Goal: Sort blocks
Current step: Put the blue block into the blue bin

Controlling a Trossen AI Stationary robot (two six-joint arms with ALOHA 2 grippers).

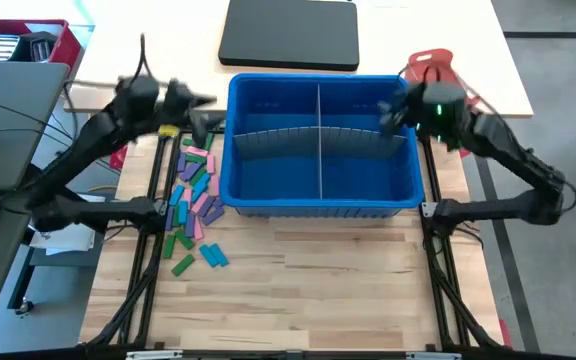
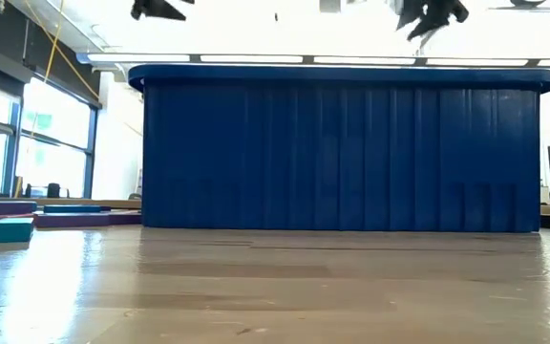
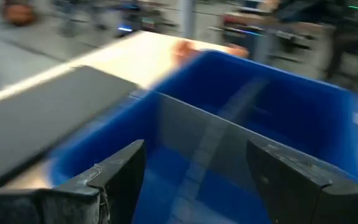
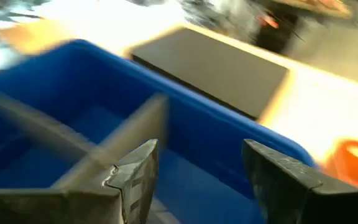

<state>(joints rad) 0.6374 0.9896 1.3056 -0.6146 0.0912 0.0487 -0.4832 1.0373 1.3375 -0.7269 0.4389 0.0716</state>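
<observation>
Wooden table [image 1: 298, 290] planks carry the whole scene, with a pale surface beyond them at the far side. At the far left corner of the blue bin [image 1: 320, 195] the left hand [image 1: 206, 120] is seen with its fingers spread wide and nothing between them; in its wrist view only the bin's interior shows in the gap. Over the far right corner the right hand [image 1: 393, 112] is likewise held open and empty, its wrist view looking down past the rim onto the grey dividers [image 1: 320, 140]. Outward from the hands, the bin is crossed by those dividers into compartments, and no sorted piece can be made out in any of them from above. The blocks [image 1: 195, 200] are heaped on the table just left of the bin, well below the left hand in the high view: small flat pieces in green, pink, purple and blue, lying mixed and partly overlapping, with a few green and blue ones strayed toward the near side. Judged from this, the sorting has barely begun or its results are hidden; nearly the whole pile is left to be moved.
</observation>
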